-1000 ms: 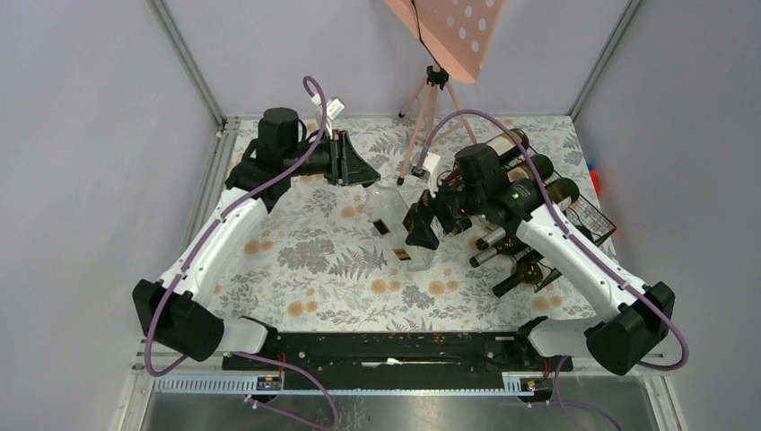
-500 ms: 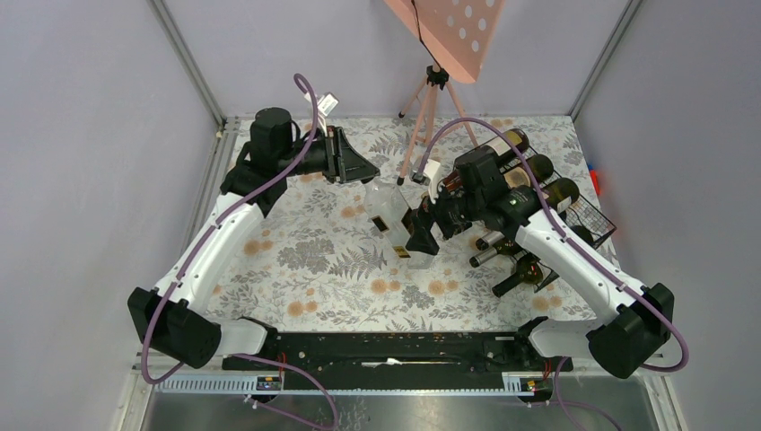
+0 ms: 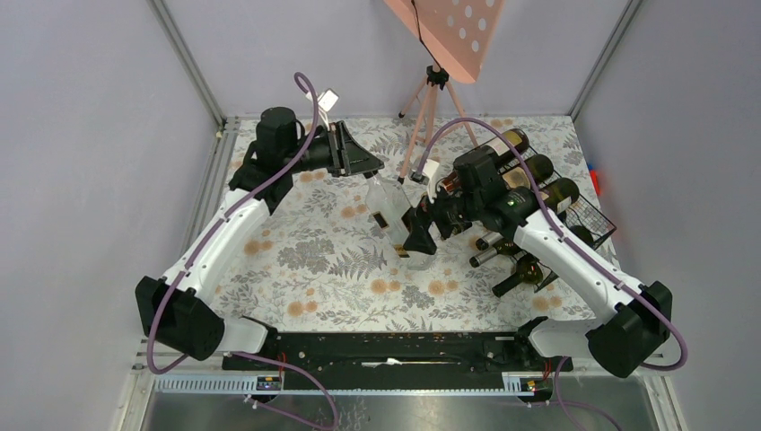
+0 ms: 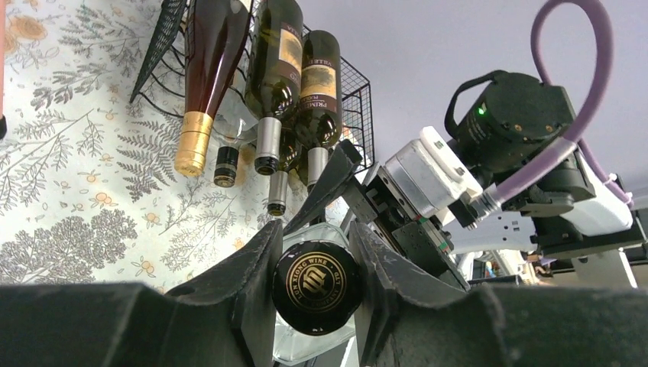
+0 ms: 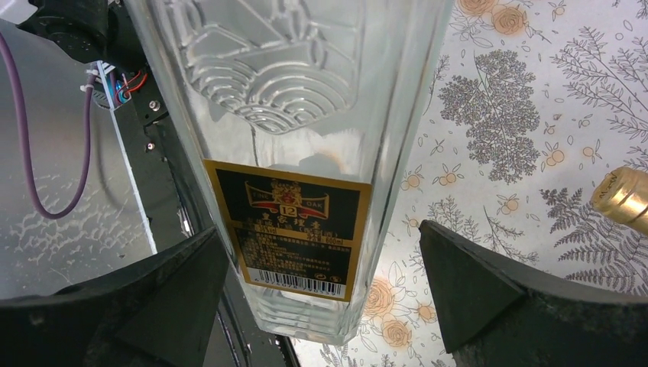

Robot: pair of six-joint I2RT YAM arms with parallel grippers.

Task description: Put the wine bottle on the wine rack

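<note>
Glass wine bottle (image 3: 384, 205) just off wine rack (image 3: 592, 215)

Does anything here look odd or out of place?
Only the clear bottle stands out: square, see-through glass, while those in the wine rack are dark and round. The left gripper grips its cap. Nothing looks spilled or broken.

The worktop (image 3: 314, 260) is covered with a floral-print cloth in grey and orange. The black wire wine rack (image 3: 590, 220) stands at the right side of the worktop, loaded with dark bottles (image 3: 538, 168), necks pointing toward the centre. A pink tripod stand (image 3: 420, 117) has its feet at the far edge, near the middle.
</note>
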